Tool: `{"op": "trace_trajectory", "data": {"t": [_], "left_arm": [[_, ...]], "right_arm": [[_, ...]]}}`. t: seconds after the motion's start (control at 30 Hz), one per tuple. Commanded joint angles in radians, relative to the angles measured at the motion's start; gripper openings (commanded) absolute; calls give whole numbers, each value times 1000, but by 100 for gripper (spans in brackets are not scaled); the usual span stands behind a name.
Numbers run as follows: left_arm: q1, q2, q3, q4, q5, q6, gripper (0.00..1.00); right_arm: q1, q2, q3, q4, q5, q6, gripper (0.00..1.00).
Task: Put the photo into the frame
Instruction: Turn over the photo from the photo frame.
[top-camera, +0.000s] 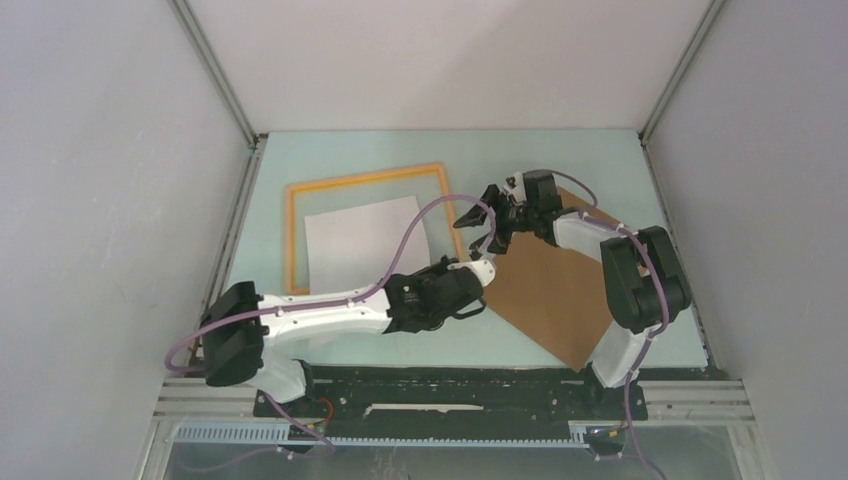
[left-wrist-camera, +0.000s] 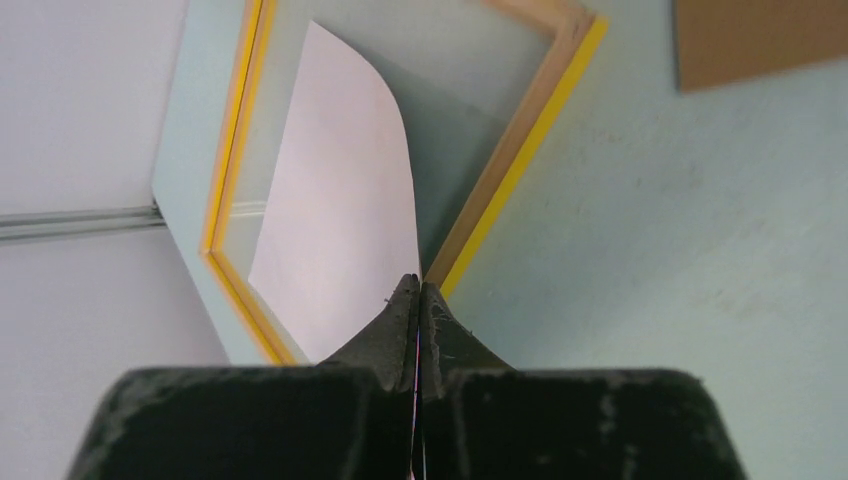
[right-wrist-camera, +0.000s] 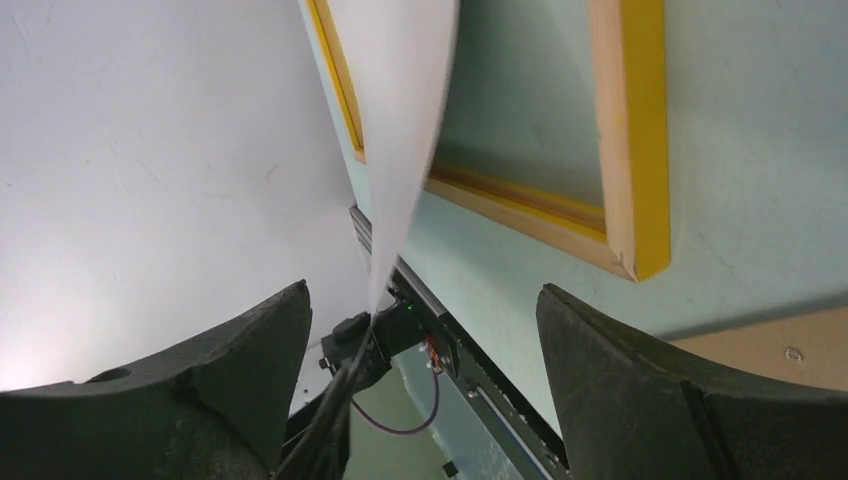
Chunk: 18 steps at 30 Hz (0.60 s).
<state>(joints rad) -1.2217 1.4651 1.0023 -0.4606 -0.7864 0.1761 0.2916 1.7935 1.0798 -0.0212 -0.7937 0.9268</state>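
The frame (top-camera: 290, 240), with its thin yellow-orange rim, lies flat at the table's back left. The photo (top-camera: 362, 245) rests over its pane, white back up, and its near right corner curls upward. My left gripper (top-camera: 458, 264) is shut on that corner beside the frame's near right corner. In the left wrist view the sheet's thin edge runs between the shut fingers (left-wrist-camera: 400, 320), and the photo (left-wrist-camera: 340, 200) bows away over the frame (left-wrist-camera: 520, 150). My right gripper (top-camera: 485, 222) hangs open just right of the frame, holding nothing. In its view the photo (right-wrist-camera: 405, 100) and the frame's corner (right-wrist-camera: 630, 130) lie ahead of the gripper (right-wrist-camera: 422, 288).
A brown backing board (top-camera: 555, 285) lies flat on the right half of the table under my right arm; its edge shows as board (left-wrist-camera: 760, 40) and board (right-wrist-camera: 790, 345). White walls close the left, back and right sides. A metal rail runs along the near edge.
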Motion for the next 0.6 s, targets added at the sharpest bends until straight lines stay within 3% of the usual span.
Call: {"op": "trace_trajectory", "data": {"t": [0.0, 0.1, 0.27, 0.43, 0.57], "left_arm": [[-2, 75, 240, -112, -15, -208, 0], [13, 187, 432, -240, -12, -313, 0], [103, 382, 760, -428, 60, -509, 0], [198, 509, 991, -498, 180, -633, 0], [245, 567, 1106, -507, 252, -698, 0]], "right_arm": [[-53, -91, -168, 182, 15, 107, 91], [-159, -167, -292, 276, -5, 106, 91], [-263, -319, -358, 91, 48, -72, 92], [-277, -529, -522, 104, 125, -166, 92], [-211, -759, -646, 119, 211, -222, 93]]}}
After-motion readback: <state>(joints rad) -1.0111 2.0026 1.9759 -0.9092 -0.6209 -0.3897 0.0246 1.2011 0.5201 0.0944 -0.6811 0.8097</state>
